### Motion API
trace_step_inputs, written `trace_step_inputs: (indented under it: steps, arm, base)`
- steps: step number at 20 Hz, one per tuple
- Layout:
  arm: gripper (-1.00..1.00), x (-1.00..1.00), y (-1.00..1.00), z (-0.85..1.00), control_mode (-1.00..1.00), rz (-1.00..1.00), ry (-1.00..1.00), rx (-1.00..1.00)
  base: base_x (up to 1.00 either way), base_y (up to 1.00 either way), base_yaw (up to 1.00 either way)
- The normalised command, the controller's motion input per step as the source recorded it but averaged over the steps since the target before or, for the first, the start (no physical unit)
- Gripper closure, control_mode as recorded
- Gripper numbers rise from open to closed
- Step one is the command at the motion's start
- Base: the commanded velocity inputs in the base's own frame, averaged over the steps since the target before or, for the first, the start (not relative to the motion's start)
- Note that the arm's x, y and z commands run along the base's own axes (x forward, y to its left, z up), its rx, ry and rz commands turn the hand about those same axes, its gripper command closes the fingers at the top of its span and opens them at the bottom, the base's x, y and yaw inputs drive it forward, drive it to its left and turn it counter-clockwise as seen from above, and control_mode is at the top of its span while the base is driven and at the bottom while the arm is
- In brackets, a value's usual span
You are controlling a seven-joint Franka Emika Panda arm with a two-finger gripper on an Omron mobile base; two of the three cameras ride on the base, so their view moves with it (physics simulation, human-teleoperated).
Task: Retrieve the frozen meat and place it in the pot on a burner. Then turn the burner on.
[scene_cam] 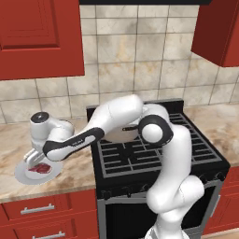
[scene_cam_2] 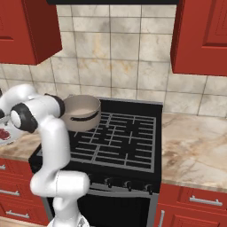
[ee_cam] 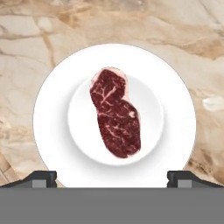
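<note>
While the white arm is reaching out to the left over the marbled tan stone bench (scene_cam: 70,175), its end effector (scene_cam: 34,158) is hanging just above the round white plate (scene_cam: 21,173) that is sitting on that bench left of the stove. Lying flat in the plate's shallow middle is the frozen meat (ee_cam: 115,112), a small dark-red slab with pale pink marbling and a thin pale rim at one end. From the hand camera the two dark finger tips (ee_cam: 40,177) are showing far apart, one at each lower corner, standing wider than the slab and touching nothing; the meat is lying between them but farther on, seemingly still clear of them, though the height above it is hard to judge. On the black gas stove (scene_cam_2: 115,142), the round tan-grey metal pot (scene_cam_2: 81,111) with its pale inside is sitting on the far left burner (scene_cam_2: 91,128) on the black gridded grates, well apart from the plate. Red cabinet doors (scene_cam: 39,37) are hanging above the tiled wall.
</note>
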Motion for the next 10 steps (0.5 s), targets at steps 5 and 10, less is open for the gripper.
trace_step_inputs:
  steps: [5, 10]
  arm:
    - [-1.00, 0.09, 0.04, -0.13, -1.00, 0.00, 0.05, -0.03]
    - [-1.00, 0.13, 0.00, -0.19, -1.00, 0.00, 0.02, -0.01]
  base:
    - [0.00, 0.00, 0.00]
    - [0.00, 0.00, 0.00]
